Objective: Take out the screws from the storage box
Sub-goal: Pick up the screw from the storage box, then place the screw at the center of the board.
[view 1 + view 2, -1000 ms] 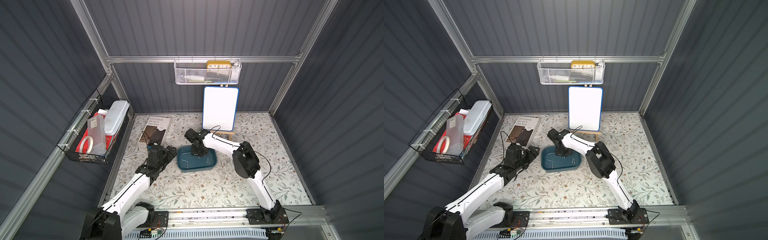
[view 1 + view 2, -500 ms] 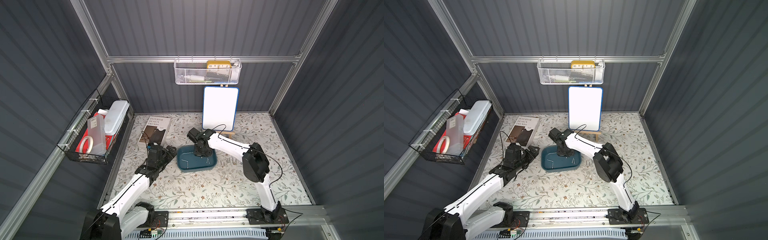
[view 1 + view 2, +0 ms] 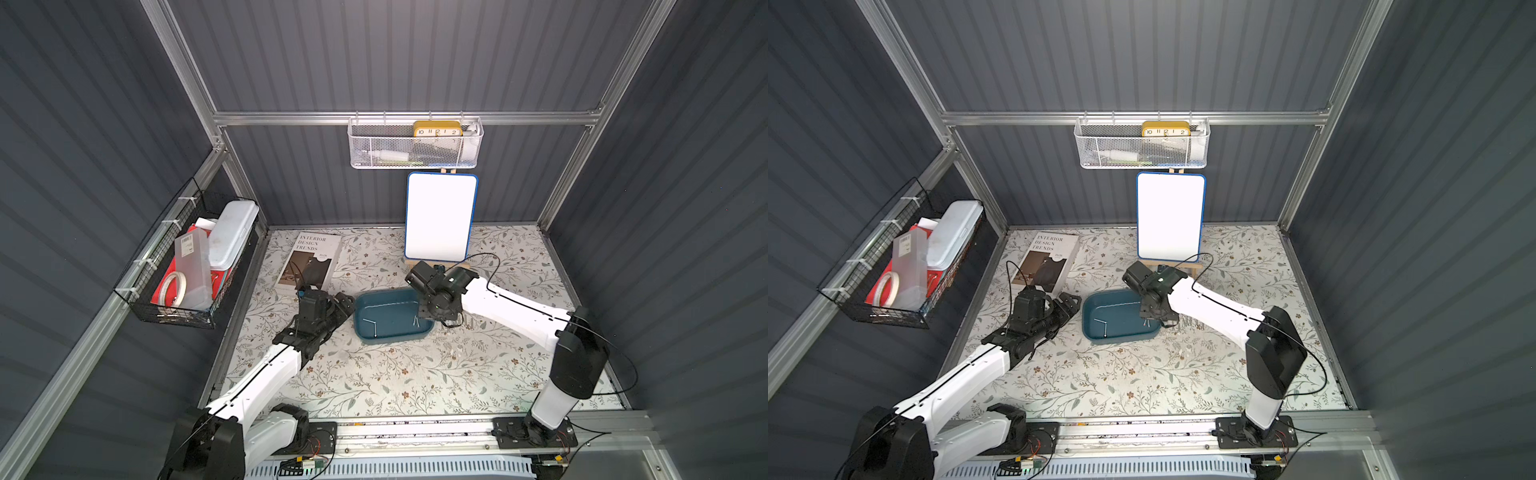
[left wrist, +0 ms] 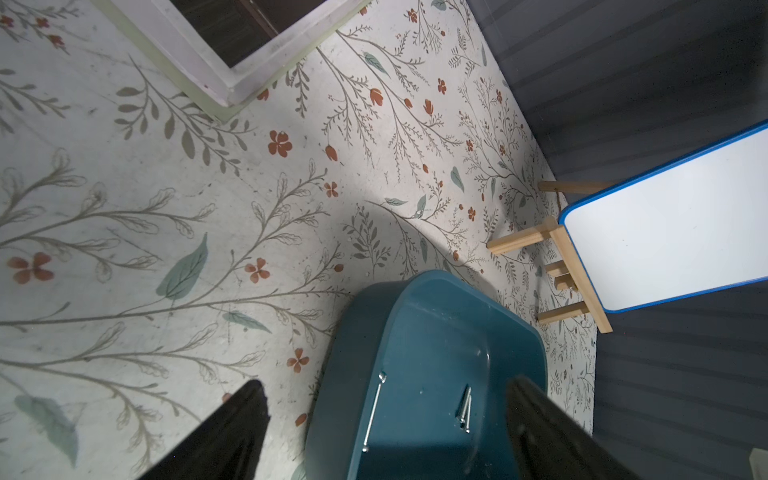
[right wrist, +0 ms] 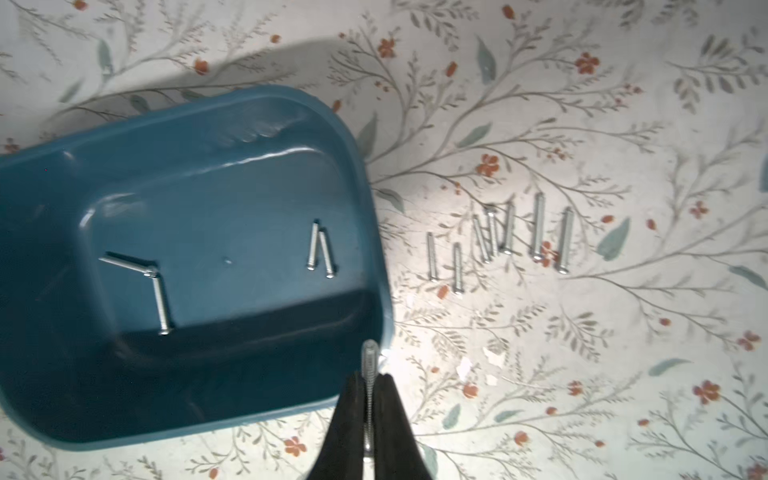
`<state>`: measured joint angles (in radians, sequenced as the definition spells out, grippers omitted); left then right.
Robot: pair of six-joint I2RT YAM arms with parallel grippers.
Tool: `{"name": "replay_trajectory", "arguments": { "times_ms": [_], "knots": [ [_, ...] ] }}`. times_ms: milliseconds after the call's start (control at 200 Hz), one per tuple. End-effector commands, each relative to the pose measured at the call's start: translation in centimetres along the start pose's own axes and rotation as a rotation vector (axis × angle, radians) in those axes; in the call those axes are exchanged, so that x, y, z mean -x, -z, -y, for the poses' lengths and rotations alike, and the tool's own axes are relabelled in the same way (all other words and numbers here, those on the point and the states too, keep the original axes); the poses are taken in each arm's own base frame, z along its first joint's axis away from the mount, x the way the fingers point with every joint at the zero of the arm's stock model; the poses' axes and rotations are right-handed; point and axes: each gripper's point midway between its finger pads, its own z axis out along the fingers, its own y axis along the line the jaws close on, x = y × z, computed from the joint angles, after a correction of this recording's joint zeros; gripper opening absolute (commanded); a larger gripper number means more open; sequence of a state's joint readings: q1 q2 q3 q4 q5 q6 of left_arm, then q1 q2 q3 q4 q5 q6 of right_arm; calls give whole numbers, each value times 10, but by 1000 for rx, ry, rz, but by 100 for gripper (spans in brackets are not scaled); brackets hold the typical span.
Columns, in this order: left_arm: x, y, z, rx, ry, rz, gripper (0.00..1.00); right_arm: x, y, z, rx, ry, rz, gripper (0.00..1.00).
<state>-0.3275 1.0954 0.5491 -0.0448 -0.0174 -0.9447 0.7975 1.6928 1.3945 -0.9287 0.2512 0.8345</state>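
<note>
right gripper [image 5: 369, 382]: clamped on thin silvery metal screw [image 5: 369, 359] | left gripper [image 4: 386, 384]: fingers [image 4: 232, 432] apart | screws [image 5: 313, 245]: likely light, stiff, slippery; pinch mid-shank

Teal storage box [image 5: 232, 195] holds four silvery screws [image 5: 312, 246] (seven more lie beside it).

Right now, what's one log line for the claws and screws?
right claw: shut on screw, over storage box edge | left claw: open, beside box | in box: four screws | on table: seven screws

Found floral mat [image 3: 395, 382] open in front of storage box [image 3: 390, 337]; noted whiteboard [image 3: 440, 220] and book [image 3: 309, 259] crowding behind.
</note>
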Motion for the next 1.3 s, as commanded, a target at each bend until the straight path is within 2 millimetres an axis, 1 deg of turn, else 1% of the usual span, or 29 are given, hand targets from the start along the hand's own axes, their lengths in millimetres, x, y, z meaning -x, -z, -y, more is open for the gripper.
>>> {"name": "replay_trajectory", "arguments": {
  "times_ms": [0, 120, 205, 280, 350, 425, 690, 810, 931, 1036, 1106, 1226, 1296],
  "knots": [
    [1, -3, 9, -26, -39, -17, 92, -6, -1, 30, -53, -13, 20, 2],
    [3, -10, 9, -11, -53, -20, 92, -21, -7, 59, -97, -24, 9, 2],
    [6, -16, 11, -9, -71, -20, 92, -33, -20, 76, -106, -31, 4, 2],
    [7, -20, 9, 14, -73, -21, 92, -41, -31, 87, -115, -44, -10, 2],
    [4, -24, 7, 12, -63, -31, 92, -48, -43, 95, -120, -62, -33, 2],
    [2, -27, 7, 6, -56, -41, 92, -52, -55, 100, -126, -58, -66, 2],
    [7, -33, 6, 37, -71, -36, 92, -53, -85, 97, -170, 29, -94, 4],
    [6, -34, 6, 37, -59, -40, 92, -57, -99, 97, -186, 45, -127, 6],
    [7, -32, 7, 35, -49, -39, 92, -62, -106, 97, -197, 59, -154, 10],
    [7, -29, 9, 24, -39, -37, 92, -60, -101, 97, -198, 58, -158, 16],
    [7, -27, 10, 18, -35, -36, 92, -55, -90, 97, -190, 53, -144, 21],
    [8, -25, 12, 14, -29, -35, 92, -38, -60, 90, -147, 44, -99, 32],
    [8, -22, 14, 5, -23, -34, 92, -25, -37, 84, -119, 33, -68, 33]
  ]
}}
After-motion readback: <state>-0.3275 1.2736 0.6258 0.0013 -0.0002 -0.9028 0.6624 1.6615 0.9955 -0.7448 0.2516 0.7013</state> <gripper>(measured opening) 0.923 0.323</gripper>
